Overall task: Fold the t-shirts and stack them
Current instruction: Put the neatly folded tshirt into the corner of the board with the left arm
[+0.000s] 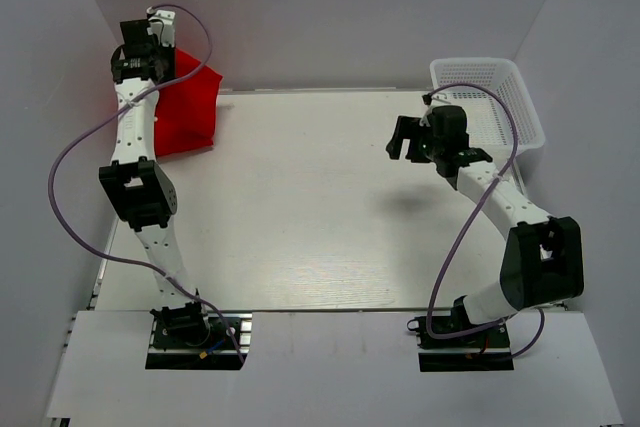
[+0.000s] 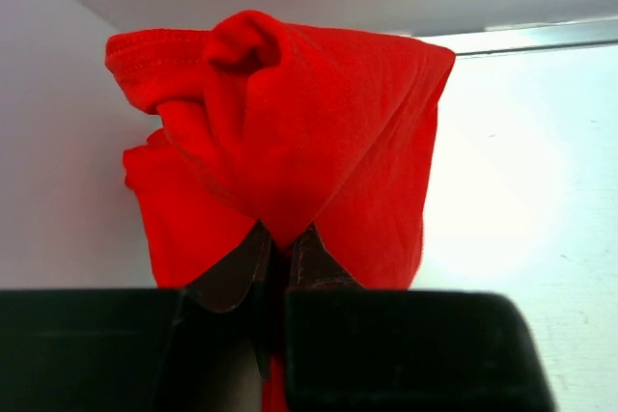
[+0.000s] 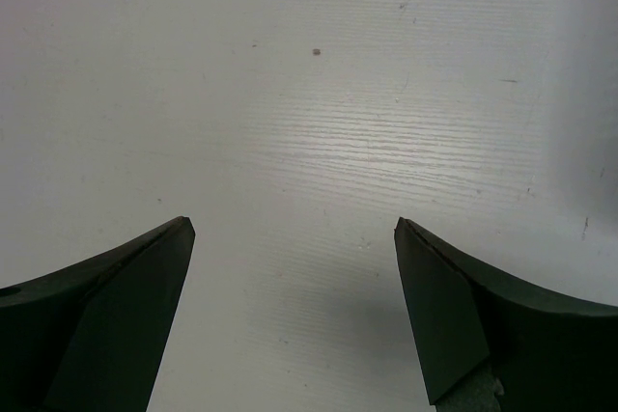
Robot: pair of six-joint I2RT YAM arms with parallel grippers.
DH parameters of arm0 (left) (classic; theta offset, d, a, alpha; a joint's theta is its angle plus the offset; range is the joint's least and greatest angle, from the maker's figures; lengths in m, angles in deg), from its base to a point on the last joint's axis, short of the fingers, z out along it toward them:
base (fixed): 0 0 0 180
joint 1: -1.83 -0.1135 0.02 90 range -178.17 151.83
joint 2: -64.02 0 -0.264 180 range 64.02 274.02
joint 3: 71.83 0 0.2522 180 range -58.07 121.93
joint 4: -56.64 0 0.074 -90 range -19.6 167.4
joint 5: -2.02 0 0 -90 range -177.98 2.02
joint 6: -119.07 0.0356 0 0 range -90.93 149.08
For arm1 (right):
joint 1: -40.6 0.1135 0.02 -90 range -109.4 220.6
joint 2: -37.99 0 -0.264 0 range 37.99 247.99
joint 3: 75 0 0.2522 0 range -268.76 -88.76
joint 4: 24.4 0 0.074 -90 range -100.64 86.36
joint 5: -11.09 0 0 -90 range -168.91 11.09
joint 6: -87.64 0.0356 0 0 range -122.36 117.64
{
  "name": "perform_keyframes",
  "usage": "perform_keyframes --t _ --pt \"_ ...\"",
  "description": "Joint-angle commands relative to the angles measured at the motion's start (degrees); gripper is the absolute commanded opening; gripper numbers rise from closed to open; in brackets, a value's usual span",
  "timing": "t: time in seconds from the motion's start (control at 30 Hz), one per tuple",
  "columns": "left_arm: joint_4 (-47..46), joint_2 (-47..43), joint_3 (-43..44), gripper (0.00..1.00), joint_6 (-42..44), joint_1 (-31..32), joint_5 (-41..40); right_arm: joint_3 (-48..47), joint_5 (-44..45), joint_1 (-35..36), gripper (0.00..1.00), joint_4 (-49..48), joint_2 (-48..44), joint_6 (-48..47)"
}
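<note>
T-shirt: bright red and bunched, at the upper left of the top view, over the far corner of the table.
Left gripper: jaws clamped on a fold of the crumpled cloth.
Right gripper: jaws wide apart, empty, above bare wood near the white basket.
Step in hand: holding the shirt up at the far left corner. Drag it low and slowly so it spreads flat, then pin a free corner with the right.
</note>
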Motion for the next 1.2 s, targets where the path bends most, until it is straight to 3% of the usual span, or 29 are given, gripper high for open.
perform_keyframes --t 0.0,0.33,0.37,0.4,0.43,0.67,0.93,1.07,1.17 --pt "-2.7 -1.8 -0.3 0.0 -1.3 -2.5 1.0 -3.6 -0.4 0.1 0.9 -1.4 0.9 0.7" --pt "-3.3 3.2 -1.0 0.0 -2.5 -6.9 -3.5 -5.9 0.5 0.2 0.9 0.5 1.9 0.7" --pt "-3.3 3.8 -1.0 0.06 -2.5 -6.9 -4.4 -6.0 0.6 0.3 0.9 0.7 2.2 0.7" --pt "-4.1 4.6 -1.0 0.3 -2.5 -7.5 -6.3 -6.5 0.7 0.2 0.9 0.9 2.3 0.9" --pt "-4.1 4.6 -1.0 0.99 -3.2 -7.5 -8.2 -6.6 0.8 0.1 0.9 1.2 2.4 1.1" --pt "-5.5 5.8 2.2 1.0 -4.0 -7.5 -13.5 -7.8 1.1 0.5 0.9 2.4 2.5 0.4" --pt "-6.0 2.8 1.6 1.0 -5.0 -6.4 -6.1 -7.0 1.1 0.5 0.9 2.8 0.9 -0.7" --pt "-1.3 -1.1 -0.6 1.0 -8.4 -5.0 5.1 -6.5 1.6 0.4 0.9 4.3 -0.3 -0.1" --pt "3.4 -5.2 -5.0 1.0 -13.4 -1.3 7.8 -3.5 2.5 0.4 0.9 4.6 -2.5 0.5"
